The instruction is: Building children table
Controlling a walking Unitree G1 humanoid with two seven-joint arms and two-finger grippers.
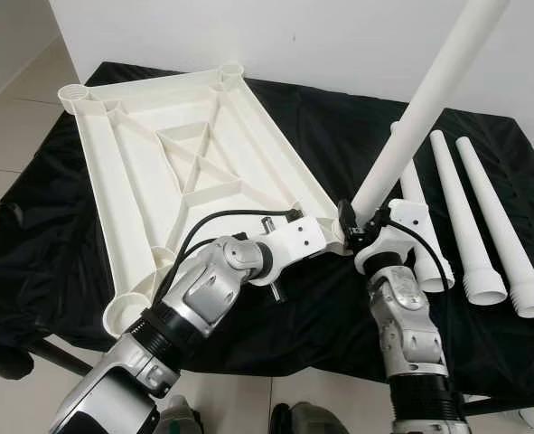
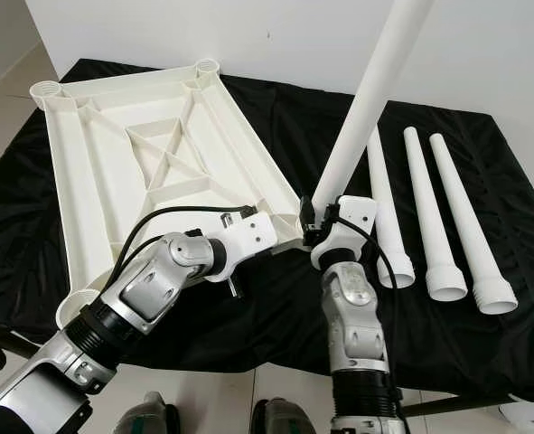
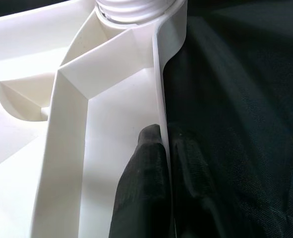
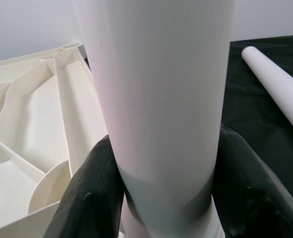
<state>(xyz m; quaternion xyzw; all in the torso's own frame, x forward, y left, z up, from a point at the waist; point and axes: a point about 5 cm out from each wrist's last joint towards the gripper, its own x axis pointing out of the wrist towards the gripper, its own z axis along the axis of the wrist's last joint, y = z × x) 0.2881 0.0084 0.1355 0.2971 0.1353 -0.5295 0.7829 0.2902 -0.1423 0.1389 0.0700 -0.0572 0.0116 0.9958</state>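
A white plastic tabletop (image 1: 149,145) lies upside down on the black cloth, ribs and corner sockets facing up. My left gripper (image 1: 334,237) is shut on the tabletop's near right rim (image 3: 158,99), one finger (image 3: 141,188) inside the wall and one outside. My right gripper (image 1: 357,226) is shut on a white table leg (image 1: 429,99), its fingers (image 4: 91,198) clasping the base. The leg stands tilted up to the right at the tabletop's near right corner socket (image 3: 131,10). Three more white legs (image 1: 483,217) lie side by side on the cloth to the right.
The black cloth (image 1: 321,307) covers a low platform whose front edge runs beneath my arms. A white wall (image 1: 321,36) stands behind. Pale floor tiles (image 1: 14,117) show at the left. The cloth between the tabletop and the spare legs is bare.
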